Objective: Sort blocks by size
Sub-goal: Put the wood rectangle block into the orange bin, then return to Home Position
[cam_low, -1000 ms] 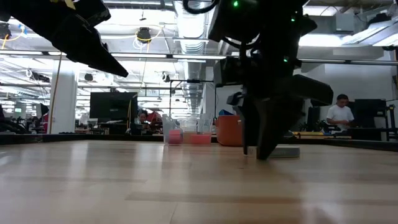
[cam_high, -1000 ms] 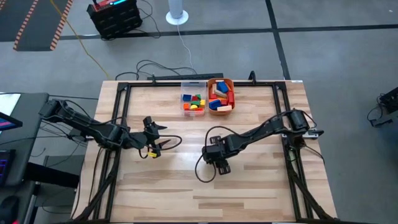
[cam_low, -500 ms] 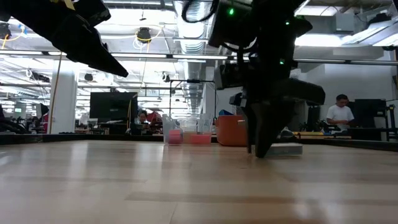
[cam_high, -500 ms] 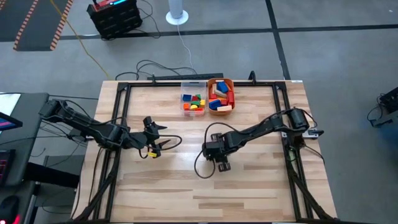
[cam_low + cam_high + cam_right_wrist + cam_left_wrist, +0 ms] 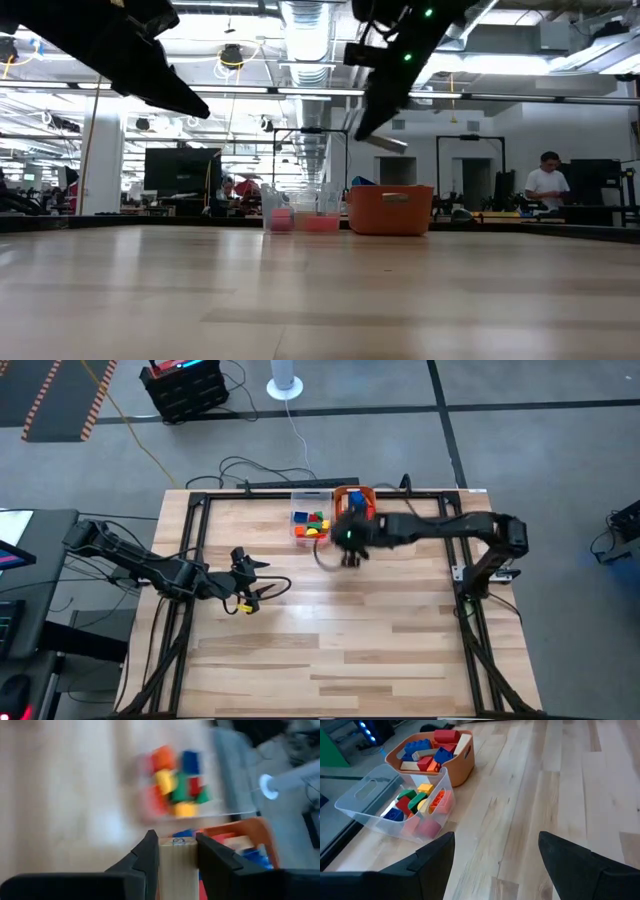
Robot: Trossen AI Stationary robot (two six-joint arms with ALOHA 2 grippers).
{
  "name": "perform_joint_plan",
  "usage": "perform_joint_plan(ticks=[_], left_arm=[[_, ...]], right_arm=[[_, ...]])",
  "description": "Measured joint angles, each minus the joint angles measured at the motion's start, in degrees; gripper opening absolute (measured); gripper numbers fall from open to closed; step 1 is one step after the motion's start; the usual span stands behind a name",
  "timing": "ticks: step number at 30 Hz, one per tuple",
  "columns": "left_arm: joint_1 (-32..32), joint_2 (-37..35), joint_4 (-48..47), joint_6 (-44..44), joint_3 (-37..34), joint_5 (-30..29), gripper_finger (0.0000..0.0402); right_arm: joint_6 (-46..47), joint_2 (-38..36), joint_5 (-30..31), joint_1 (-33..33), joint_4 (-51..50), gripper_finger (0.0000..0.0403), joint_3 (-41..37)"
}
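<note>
My right gripper hangs over the table just in front of the two tubs, shut on a plain wood block. In the low view the block shows tilted, high above the table. The clear tub holds red, yellow, green and blue blocks. The orange tub beside it holds blue, red and wood blocks and is partly hidden by my right arm. My left gripper waits open at the table's left, with nothing between its fingers. My right gripper pinches the wood block's two opposite sides between its two fingers. The fingers slant down toward the table's left side. The block is lifted clear of the table and sits tilted in the hold; its end reaches past the fingertips.
The two tubs stand side by side at the middle of the table's far edge, the orange one to the right of the clear one. A black frame runs round the table. Bare wood lies in the near half.
My right gripper stood with its fingers on the table at its middle and has taken hold of the wood block there. It has risen and swung fast toward the far edge, up to the tubs, tipping less steeply. The block is lifted clear.
</note>
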Motion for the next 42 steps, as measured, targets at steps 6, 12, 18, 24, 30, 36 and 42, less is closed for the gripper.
perform_joint_plan(ticks=[6,12,18,24,30,36,42], left_arm=[[0.0,0.0,0.0,0.0,0.0,0.0,0.028],[-0.6,0.0,-0.2,0.2,0.0,-4.4,0.028],[-3.2,-0.1,-0.6,2.6,0.0,-9.4,0.028],[-5.6,-1.3,-1.0,4.1,0.0,-9.8,0.028],[-6.8,-6.8,-1.0,6.1,0.0,-9.9,0.028],[-1.1,-13.1,3.5,14.4,0.0,-3.0,0.028],[10.9,-14.4,3.3,15.5,-1.5,4.2,0.028]], right_arm=[[2.8,1.6,-0.1,-9.6,7.8,0.0139,0.0],[7.7,4.6,-1.6,-16.7,6.4,0.0162,-0.2],[6.5,1.8,-3.7,-18.9,1.6,0.0208,-0.2],[6.5,-11.7,-3.9,-17.5,7.6,0.0217,-9.1],[11.1,-32.8,-4.3,-13.3,17.8,0.021,-27.3],[16.5,-48.3,-4.2,-6.8,19.5,0.0209,-38.4],[17.9,-59.8,-2.4,-2.7,23.2,0.0209,-45.1]])
